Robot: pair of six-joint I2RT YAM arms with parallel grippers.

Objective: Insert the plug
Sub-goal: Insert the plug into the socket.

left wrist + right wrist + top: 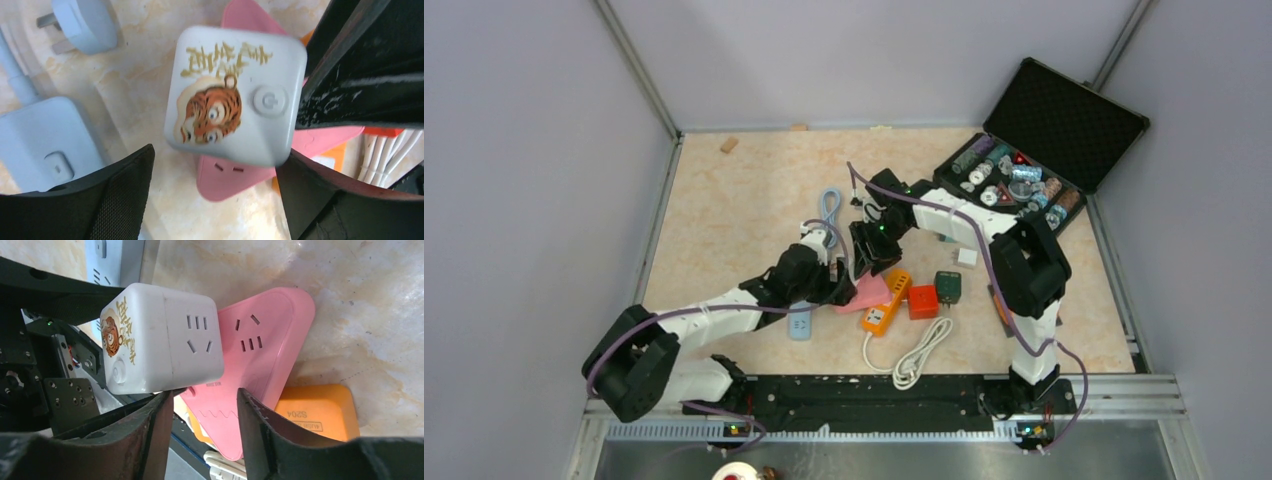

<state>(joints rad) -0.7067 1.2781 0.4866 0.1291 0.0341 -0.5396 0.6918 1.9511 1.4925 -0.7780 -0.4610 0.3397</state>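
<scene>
Left wrist: left gripper jaws wide, white cube between, unclamped | right gripper jaws parted, empty | cube's underside hidden.

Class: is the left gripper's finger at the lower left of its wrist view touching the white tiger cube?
Apart. The left wrist view shows bare table between that finger and the white tiger cube.

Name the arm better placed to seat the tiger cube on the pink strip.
Left, probably: the left claw straddles the cube from above, jaws apart; the right claw sits off beside it.
</scene>
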